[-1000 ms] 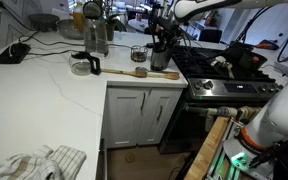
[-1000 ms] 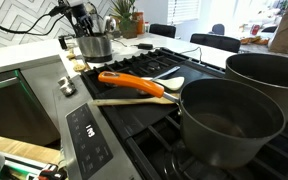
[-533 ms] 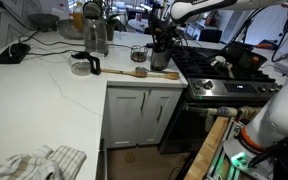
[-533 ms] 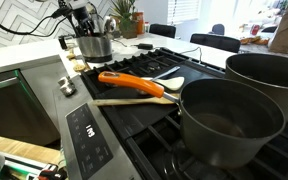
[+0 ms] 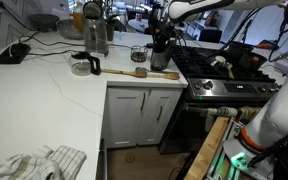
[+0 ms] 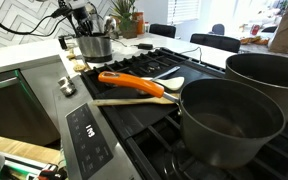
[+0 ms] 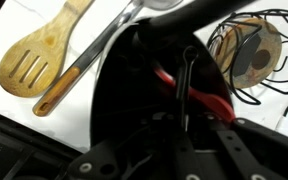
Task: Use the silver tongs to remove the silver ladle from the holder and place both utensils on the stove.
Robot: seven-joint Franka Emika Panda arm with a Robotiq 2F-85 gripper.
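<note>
The holder (image 5: 160, 58) is a short metal canister on the white counter beside the stove (image 5: 224, 75); it also shows in an exterior view (image 6: 94, 45). My gripper (image 5: 161, 36) reaches down into its top among the dark handles, as an exterior view (image 6: 81, 18) also shows. In the wrist view the fingers (image 7: 191, 120) stand close together around a thin dark utensil handle (image 7: 187, 80) inside the holder, next to a red utensil (image 7: 202, 97). I cannot tell tongs from ladle here.
A wooden slotted spatula (image 7: 29, 60) and a long handle (image 7: 94, 55) lie on the counter. A metal pitcher (image 5: 96, 35) and a glass jar (image 5: 138, 53) stand near. On the stove (image 6: 134, 120) are two pots (image 6: 229, 120), a cream-white spatula (image 6: 129, 82) and a wooden spoon (image 6: 134, 101).
</note>
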